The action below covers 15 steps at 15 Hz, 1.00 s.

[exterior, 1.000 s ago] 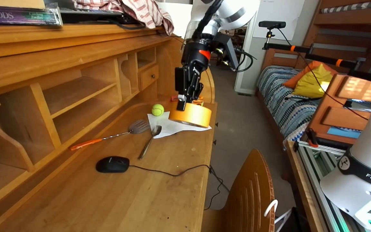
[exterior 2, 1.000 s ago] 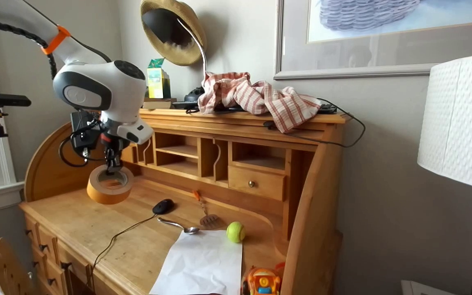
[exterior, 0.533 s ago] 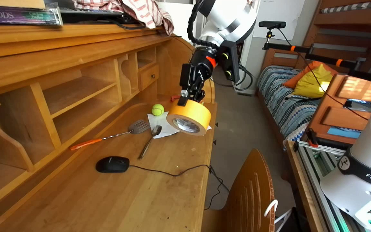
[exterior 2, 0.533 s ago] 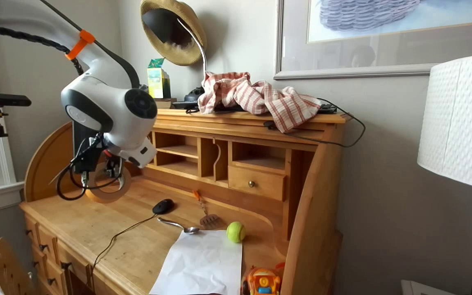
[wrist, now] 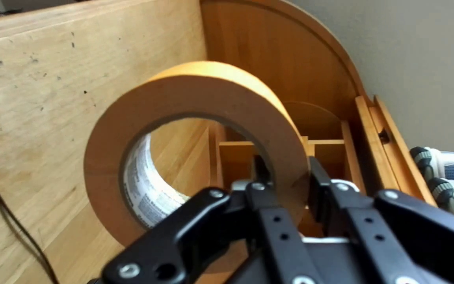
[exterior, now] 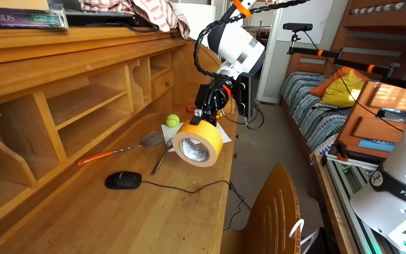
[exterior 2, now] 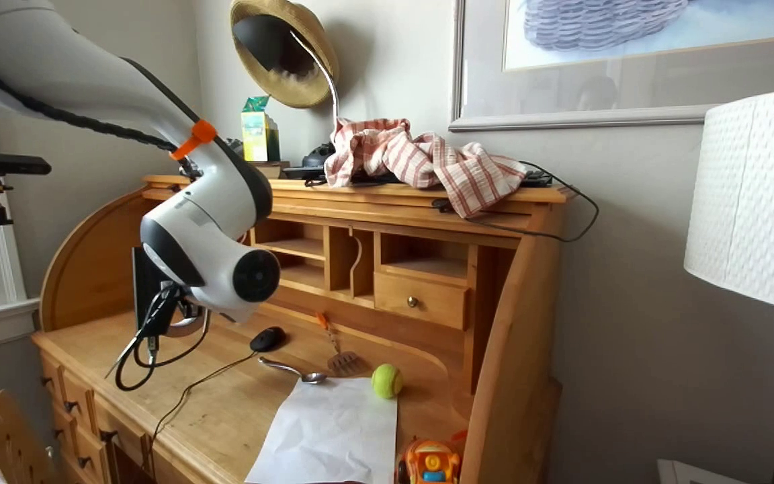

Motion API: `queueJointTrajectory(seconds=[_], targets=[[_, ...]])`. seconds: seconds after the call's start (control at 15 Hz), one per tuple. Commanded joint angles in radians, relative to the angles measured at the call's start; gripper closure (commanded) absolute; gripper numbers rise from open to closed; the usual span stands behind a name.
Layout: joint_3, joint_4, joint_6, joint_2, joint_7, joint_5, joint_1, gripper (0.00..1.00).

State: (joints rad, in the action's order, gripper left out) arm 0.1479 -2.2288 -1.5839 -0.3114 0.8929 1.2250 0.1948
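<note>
Honey-brown wooden desk (exterior: 136, 218), flecked with dark marks. Carries a black computer mouse (exterior: 123, 180) with a thin cord (exterior: 190, 192) running over the edge, an orange-handled slotted metal spatula (exterior: 127, 148), and a silvery metal spoon (exterior 2: 291, 369) reaching the edge of a creased white paper sheet (exterior 2: 330, 430). Also bears a yellow-green tennis ball (exterior 2: 387, 380) at the sheet's corner and an orange toy vehicle (exterior 2: 431, 462) just beside the sheet.

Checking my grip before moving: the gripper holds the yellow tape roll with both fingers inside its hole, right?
Not quite: the gripper holds the yellow tape roll, but the wrist view shows one finger inside its hole and the other finger outside.
</note>
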Motion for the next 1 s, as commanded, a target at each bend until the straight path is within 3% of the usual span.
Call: queueJointTrajectory(seconds=[0.0, 0.33, 0.93], targets=[[-0.027, 0.125, 0.147, -0.135, -0.051, -0.011, -0.004, 0.94], [-0.040, 0.212, 0.091, -0.213, -0.279, -0.038, -0.059, 0.94], [-0.066, 0.385, 0.083, -0.367, -0.536, -0.144, -0.101, 0.94]])
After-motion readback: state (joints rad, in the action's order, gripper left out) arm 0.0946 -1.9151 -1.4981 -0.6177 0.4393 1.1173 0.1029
